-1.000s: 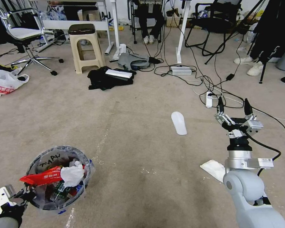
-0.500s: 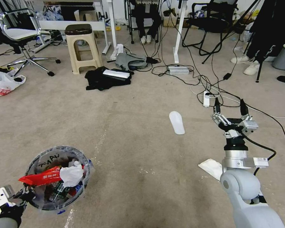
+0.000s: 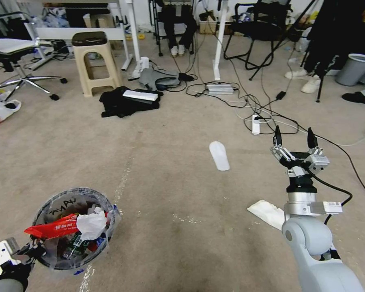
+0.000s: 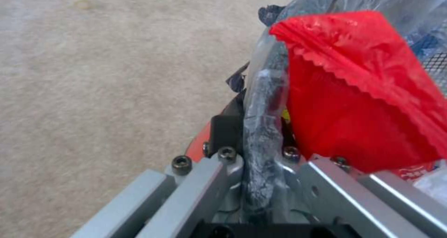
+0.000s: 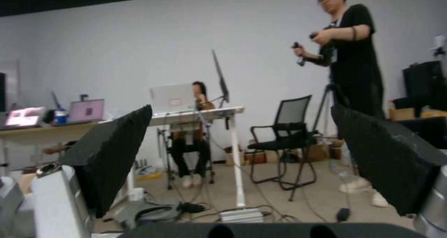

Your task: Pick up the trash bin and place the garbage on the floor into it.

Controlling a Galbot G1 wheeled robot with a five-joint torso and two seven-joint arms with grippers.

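Note:
The trash bin (image 3: 71, 227), lined with a crinkled clear bag, hangs low at my left over the carpet floor (image 3: 170, 186). My left gripper (image 3: 28, 249) is shut on its near rim; the left wrist view shows the jaws (image 4: 254, 150) clamped on the bag-covered rim (image 4: 263, 98). Garbage lies inside: a red wrapper (image 3: 50, 227) (image 4: 363, 101) and white tissue (image 3: 91, 223). A flat white piece of paper (image 3: 265, 211) lies on the floor beside my right arm. My right gripper (image 3: 294, 140) (image 5: 241, 108) is raised, pointing up, open and holding nothing.
A white slipper (image 3: 219, 155) lies mid-floor. Cables and a power strip (image 3: 255, 123) spread ahead on the right. Black clothes (image 3: 125, 101), a beige stool (image 3: 92, 61), an office chair (image 3: 12, 48), desk legs and a grey bin (image 3: 353, 69) stand farther off.
The whole head picture has slid leftward, so the camera has turned to the right. Both arms keep their poses, and the bin stays in the left gripper.

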